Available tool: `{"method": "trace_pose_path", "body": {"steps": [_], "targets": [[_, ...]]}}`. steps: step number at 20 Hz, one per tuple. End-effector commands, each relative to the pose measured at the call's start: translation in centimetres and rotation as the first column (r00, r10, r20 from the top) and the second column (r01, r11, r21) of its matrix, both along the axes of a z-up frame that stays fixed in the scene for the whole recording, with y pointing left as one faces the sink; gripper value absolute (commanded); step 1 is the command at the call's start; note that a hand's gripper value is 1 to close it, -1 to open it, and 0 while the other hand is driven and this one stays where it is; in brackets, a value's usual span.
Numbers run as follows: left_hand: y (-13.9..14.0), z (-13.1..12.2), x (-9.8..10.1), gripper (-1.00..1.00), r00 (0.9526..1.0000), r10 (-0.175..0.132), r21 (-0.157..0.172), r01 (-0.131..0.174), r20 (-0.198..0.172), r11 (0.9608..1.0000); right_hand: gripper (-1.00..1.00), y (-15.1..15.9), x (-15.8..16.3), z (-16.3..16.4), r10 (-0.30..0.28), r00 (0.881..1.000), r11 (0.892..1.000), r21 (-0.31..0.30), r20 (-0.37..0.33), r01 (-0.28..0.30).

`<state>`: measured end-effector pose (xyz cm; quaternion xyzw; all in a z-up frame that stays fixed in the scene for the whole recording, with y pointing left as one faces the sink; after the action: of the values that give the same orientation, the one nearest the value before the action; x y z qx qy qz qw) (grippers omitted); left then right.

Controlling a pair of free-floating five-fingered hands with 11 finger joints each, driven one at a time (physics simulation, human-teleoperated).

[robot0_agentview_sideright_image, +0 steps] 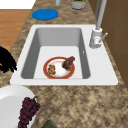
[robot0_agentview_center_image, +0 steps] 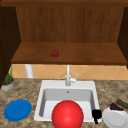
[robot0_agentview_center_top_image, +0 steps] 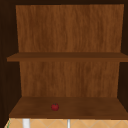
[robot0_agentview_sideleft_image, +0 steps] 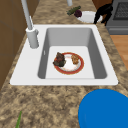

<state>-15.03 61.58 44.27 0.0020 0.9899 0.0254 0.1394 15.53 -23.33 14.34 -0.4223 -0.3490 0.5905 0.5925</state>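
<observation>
- The red-rimmed round plate (robot0_agentview_sideleft_image: 69, 63) with food lies in the white rectangular sink basin (robot0_agentview_sideleft_image: 100, 65).
- The round blue plate (robot0_agentview_center_image: 17, 110) lies left of it on the speckled stone counter (robot0_agentview_center_image: 27, 88).
- The round white plate (robot0_agentview_center_image: 115, 118), holding purple grapes (robot0_agentview_center_image: 116, 107), lies right.
- The right hand (robot0_agentview_center_image: 96, 114) is between basin and white plate.

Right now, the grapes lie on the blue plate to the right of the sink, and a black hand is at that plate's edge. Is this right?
Not quite. The grapes lie on the white plate, as the right side view shows. The blue plate is left of the sink. The hand is at the white plate's edge.
</observation>
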Motion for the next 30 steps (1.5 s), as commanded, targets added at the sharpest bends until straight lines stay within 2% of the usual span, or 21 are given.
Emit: {"method": "trace_pose_path", "body": {"steps": [1, 15, 21, 23, 27, 30], "targets": [[-1.4, -2.3, 0.0, -1.00, 1.0000, -0.005, 0.087, 0.005, 0.000, 0.9962, 0.00, 0.0, 0.0, 0.0, 0.000, 1.000, 1.000, 0.000, 0.000, 0.000], [-7.8, -9.7, 0.0, -1.00, 1.0000, -0.006, 0.141, 0.006, -0.005, 0.9900, 0.00, 0.0, 0.0, 0.0, 0.000, 1.000, 1.000, 0.000, 0.000, 0.000], [-10.3, -12.4, -0.1, -1.00, 0.9999, -0.010, 0.168, 0.011, -0.009, 0.9857, 0.00, 0.0, 0.0, 0.0, 0.000, 1.000, 1.000, 0.000, 0.000, 0.000], [-11.1, -13.3, -0.1, -1.00, 1.0000, -0.007, 0.182, 0.008, -0.007, 0.9833, 0.00, 0.0, 0.0, 0.0, 0.000, 1.000, 1.000, 0.000, 0.000, 0.000], [-12.2, -14.5, 0.1, -1.00, 0.9999, 0.008, 0.226, -0.005, -0.011, 0.9741, 0.00, 0.0, 0.0, 0.0, 0.000, 1.000, 1.000, 0.000, 0.000, 0.000], [-12.6, -14.3, 0.0, -1.00, 0.9984, -0.004, 0.256, 0.018, -0.057, 0.9664, 0.00, 0.0, 0.0, 0.0, 0.000, 1.000, 1.000, 0.000, 0.000, 0.000]]}}
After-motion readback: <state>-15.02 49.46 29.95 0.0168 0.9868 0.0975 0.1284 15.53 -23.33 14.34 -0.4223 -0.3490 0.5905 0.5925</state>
